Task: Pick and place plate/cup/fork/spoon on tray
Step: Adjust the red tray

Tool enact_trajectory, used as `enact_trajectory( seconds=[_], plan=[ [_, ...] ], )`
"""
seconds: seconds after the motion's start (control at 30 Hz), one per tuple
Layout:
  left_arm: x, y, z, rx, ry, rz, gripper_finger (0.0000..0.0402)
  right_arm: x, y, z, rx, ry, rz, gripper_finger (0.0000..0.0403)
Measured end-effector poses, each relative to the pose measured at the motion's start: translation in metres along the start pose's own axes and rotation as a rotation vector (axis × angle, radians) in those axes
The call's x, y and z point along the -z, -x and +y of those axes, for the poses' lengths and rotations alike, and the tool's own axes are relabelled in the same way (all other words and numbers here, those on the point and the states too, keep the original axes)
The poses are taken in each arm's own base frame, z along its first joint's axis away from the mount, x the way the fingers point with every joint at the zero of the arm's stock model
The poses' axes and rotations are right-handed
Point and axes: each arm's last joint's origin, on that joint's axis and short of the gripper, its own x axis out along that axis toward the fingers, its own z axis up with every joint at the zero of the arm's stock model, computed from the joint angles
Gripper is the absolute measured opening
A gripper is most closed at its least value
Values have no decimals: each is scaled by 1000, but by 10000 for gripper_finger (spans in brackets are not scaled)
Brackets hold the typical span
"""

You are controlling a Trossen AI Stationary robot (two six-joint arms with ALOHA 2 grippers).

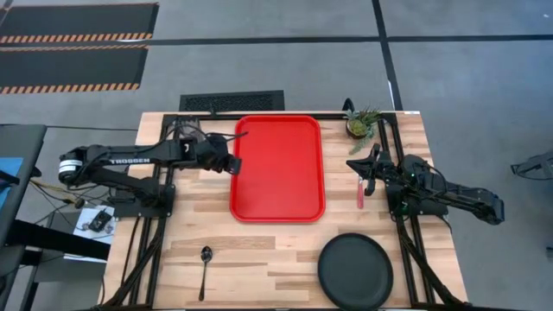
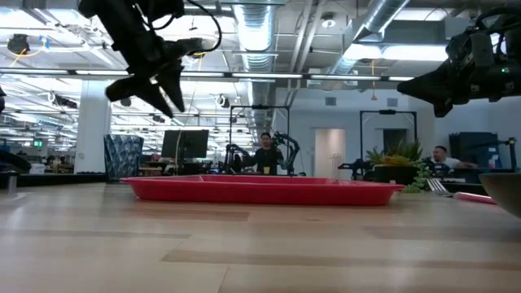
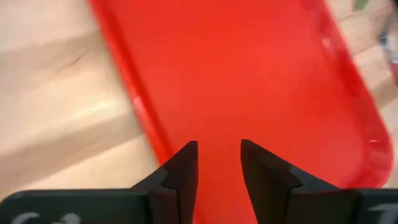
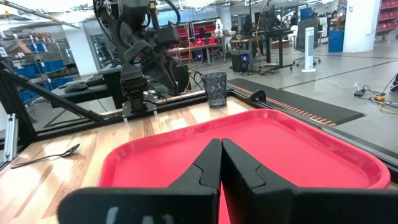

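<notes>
The red tray (image 1: 276, 168) lies flat in the middle of the table. My left gripper (image 1: 233, 164) hovers open and empty above the tray's left rim, and the tray fills the left wrist view (image 3: 249, 74). My right gripper (image 1: 367, 168) is shut and empty, raised just right of the tray, near the pink fork (image 1: 360, 192), which lies flat on the wood. The black plate (image 1: 355, 270) rests on the table at the near right. The dark spoon (image 1: 205, 263) lies at the near left. A dark, clear cup stands at the far left of the table.
A small potted green plant (image 1: 363, 123) stands at the far right, behind my right gripper. Bare wood shows between the tray and the near edge. In the low view people sit in the room behind the table (image 2: 266, 155).
</notes>
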Motion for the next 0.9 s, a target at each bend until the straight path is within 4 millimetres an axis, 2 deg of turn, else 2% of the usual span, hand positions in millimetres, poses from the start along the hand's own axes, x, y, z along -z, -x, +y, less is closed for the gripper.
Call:
enact_trajectory(
  seconds=[0.2, 0.3, 0.5, 0.67, 0.73, 0.8, 0.9],
  plan=[
    [16, -3, 17, -160, 49, 95, 115, 0, 0, 0, 0, 0, 0, 33],
    [27, -13, 23, -137, 46, 152, 108, 0, 0, 0, 0, 0, 0, 33],
    [41, -27, 20, -1, 88, 165, 66, 0, 0, 0, 0, 0, 1, 33],
    [41, -26, 20, -8, 105, 159, 13, 0, 0, 0, 0, 0, 1, 33],
    [41, -27, 21, -10, 122, 163, 4, 0, 0, 0, 0, 0, 1, 33],
    [41, -27, 21, -9, 126, 167, 13, 0, 0, 0, 0, 0, 1, 33],
    [40, -27, 21, -17, 139, 158, 49, 0, 0, 0, 0, 0, 1, 33]
  ],
)
